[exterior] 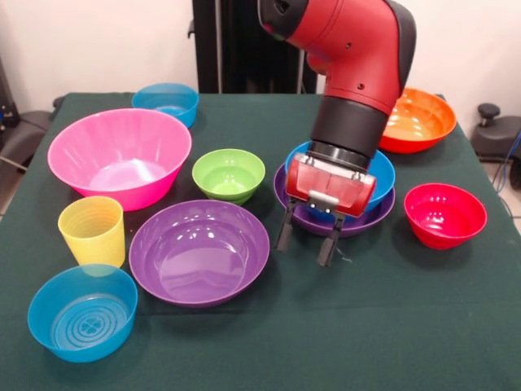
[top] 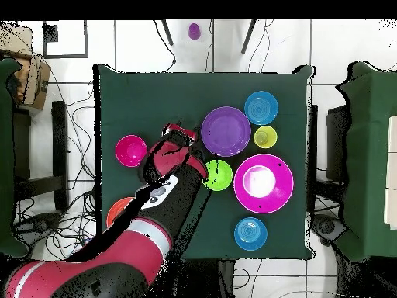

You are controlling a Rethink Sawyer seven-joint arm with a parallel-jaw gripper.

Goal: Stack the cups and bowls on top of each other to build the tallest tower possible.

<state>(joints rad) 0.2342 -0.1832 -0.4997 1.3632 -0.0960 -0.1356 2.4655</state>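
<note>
Just in front of the stacked pair of bowls near mid-table hangs the claw (exterior: 307, 237), two black fingers pointing down and set apart, nothing between them, tips above the green cloth of the table (exterior: 383, 326). Right behind it sits the blue bowl (exterior: 380, 173), nested inside a wide purple bowl (exterior: 358, 222), both partly hidden by the red gripper housing and the arm (exterior: 358, 57).

Off to the right of that stack in the front view lies the red bowl (exterior: 445, 214), upright and apart from it. Farther back on the right rests the orange bowl (exterior: 419, 120), upright, partly behind the arm.

Left of the claw stands the green bowl (exterior: 229, 174), small and upright. Nearer the front, beside the claw, spreads the second wide purple bowl (exterior: 199, 252), empty. Behind and left of it, the large pink bowl (exterior: 120, 156), just beside the green one. Close under the pink bowl's front rim stands the ribbed yellow cup (exterior: 92, 230), upright, just beside the purple bowl. At the front left corner sits a translucent blue bowl (exterior: 82, 312), near the cup's base. At the far left back, another translucent blue bowl (exterior: 166, 102).

Beyond the table's far edge in the overhead view, on the floor, shows a small purple cup (top: 194, 30).
</note>
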